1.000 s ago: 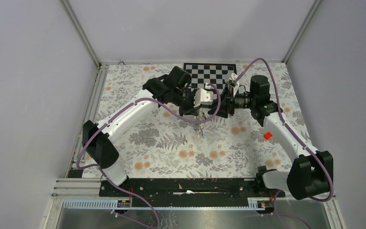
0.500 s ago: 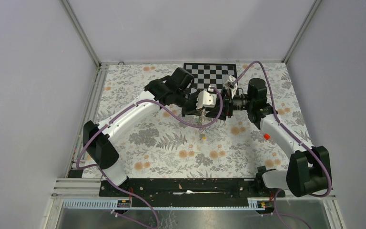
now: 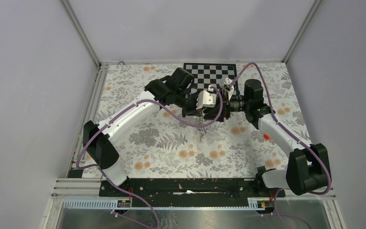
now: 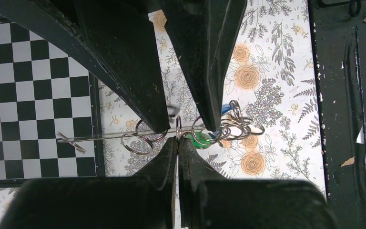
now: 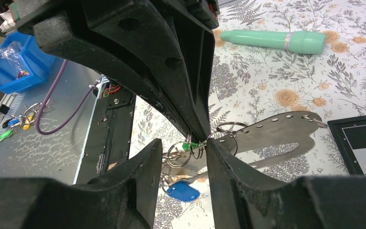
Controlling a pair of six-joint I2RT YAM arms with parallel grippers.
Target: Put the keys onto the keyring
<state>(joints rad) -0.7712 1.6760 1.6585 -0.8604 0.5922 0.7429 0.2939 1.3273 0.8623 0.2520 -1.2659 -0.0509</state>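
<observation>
My left gripper is shut on a thin silvery keyring, seen edge-on and held above the table. Several split rings and a flat perforated metal strip hang around it. A green key sits among the rings, also in the right wrist view. A blue key dangles lower. My right gripper is open, its fingers straddling the ring cluster from the opposite side. In the top view both grippers meet mid-table, with keys hanging below.
A black-and-white chessboard lies at the back of the floral table. An orange-red cylinder lies by the right arm. A long mint-green piece lies on the cloth. A blue bin sits beyond the table.
My right arm has moved left, bringing its open fingers around the rings held by the left gripper. The left gripper has stayed nearly in place, still shut.
</observation>
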